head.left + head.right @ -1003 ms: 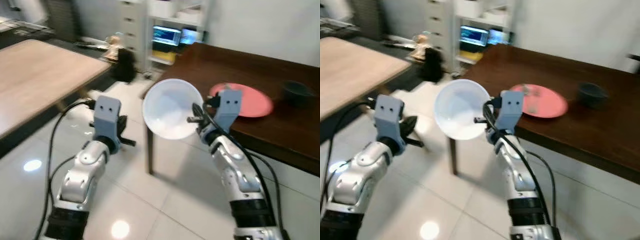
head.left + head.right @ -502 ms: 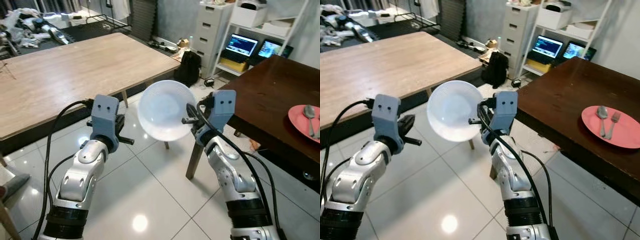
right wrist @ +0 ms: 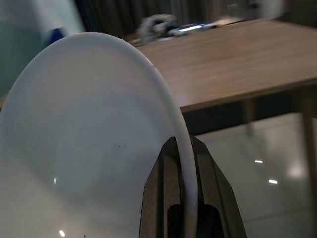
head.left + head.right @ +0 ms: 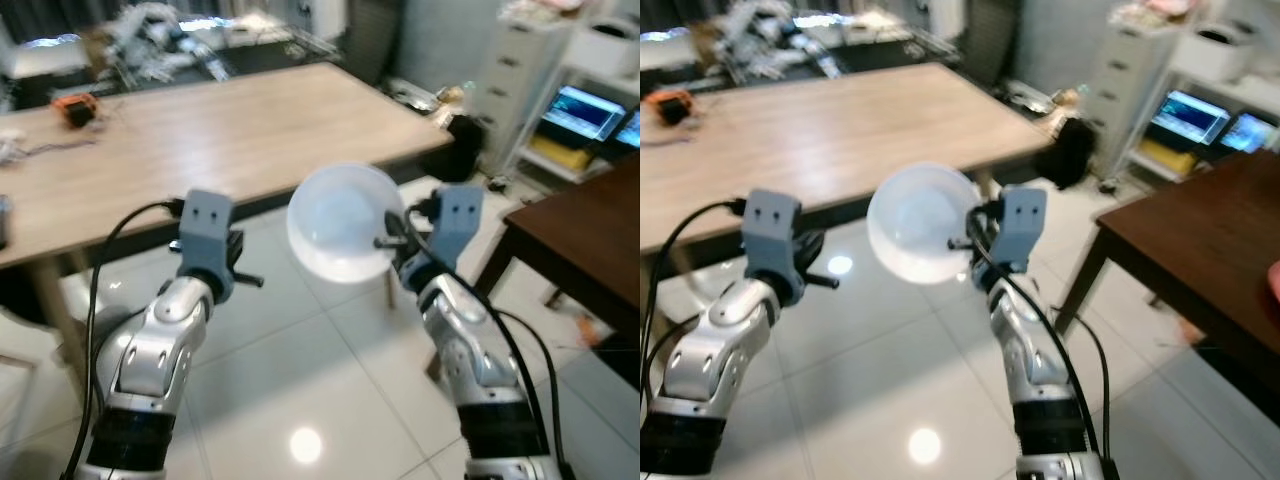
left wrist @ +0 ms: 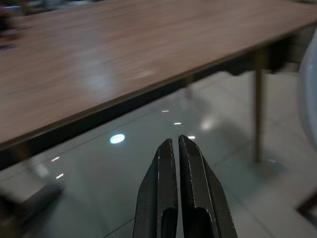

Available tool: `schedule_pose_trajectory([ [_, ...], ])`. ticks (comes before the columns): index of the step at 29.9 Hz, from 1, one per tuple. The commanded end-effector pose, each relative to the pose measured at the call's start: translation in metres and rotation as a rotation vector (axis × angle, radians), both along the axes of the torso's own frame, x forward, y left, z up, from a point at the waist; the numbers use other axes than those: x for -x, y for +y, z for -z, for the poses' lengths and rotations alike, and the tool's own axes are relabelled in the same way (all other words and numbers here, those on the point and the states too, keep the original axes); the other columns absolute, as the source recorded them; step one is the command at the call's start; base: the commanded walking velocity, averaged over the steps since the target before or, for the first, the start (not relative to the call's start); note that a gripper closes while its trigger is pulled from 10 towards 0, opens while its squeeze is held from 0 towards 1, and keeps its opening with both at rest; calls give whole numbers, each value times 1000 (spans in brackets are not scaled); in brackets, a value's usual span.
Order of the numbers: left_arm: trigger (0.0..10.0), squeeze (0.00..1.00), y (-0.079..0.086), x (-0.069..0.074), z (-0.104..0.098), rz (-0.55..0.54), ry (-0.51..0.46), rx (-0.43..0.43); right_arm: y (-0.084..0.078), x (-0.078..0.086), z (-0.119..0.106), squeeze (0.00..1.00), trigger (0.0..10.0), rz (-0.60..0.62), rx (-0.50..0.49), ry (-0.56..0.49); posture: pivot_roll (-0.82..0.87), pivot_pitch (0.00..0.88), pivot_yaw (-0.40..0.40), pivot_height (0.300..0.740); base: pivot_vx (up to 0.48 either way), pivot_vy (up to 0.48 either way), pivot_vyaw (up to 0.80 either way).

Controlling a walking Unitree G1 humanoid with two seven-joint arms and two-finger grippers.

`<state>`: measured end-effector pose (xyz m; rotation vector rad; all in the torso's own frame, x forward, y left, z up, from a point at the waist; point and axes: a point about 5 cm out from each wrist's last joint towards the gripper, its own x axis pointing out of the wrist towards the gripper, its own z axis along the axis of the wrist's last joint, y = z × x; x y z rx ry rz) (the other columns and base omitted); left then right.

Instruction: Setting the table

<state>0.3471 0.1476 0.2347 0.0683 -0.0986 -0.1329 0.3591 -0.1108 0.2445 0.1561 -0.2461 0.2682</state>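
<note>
1. The right gripper (image 3: pixel 184 148) pinches the rim of the white bowl (image 4: pixel 342 222), one finger on each side of the thin wall, so the bowl is carried by its edge alone

2. The bowl hangs in the air in front of the robot, above the tiled floor (image 4: pixel 300 380), its hollow turned towards the head camera; it touches no table

3. The left gripper (image 5: pixel 176 148) has its two fingers pressed together on nothing, held up beside the bowl, probably kept clear while the other arm carries

4. The light wooden table (image 4: pixel 200 130) lies ahead, bare along its near edge; judging by the task, it is likely where the bowl goes

5. A corner of the dark table (image 4: pixel 1210 230) stands to the right
</note>
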Motion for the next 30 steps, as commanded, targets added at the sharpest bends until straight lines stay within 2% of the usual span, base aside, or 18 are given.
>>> schedule_pose_trajectory([
  [1,10000,0,3,-2,10,-30,49,-5,-3,0,2,0,10000,12,-5,12,-25,109,53,740,458,0,0],
  [22,10000,0,6,-3,10,-47,54,1,-3,-1,2,0,10000,12,-12,21,-23,114,51,740,464,0,0],
  [30,10000,0,7,-3,10,-49,56,0,-4,-2,1,0,10000,20,-30,28,-23,116,51,740,464,0,-709],
])
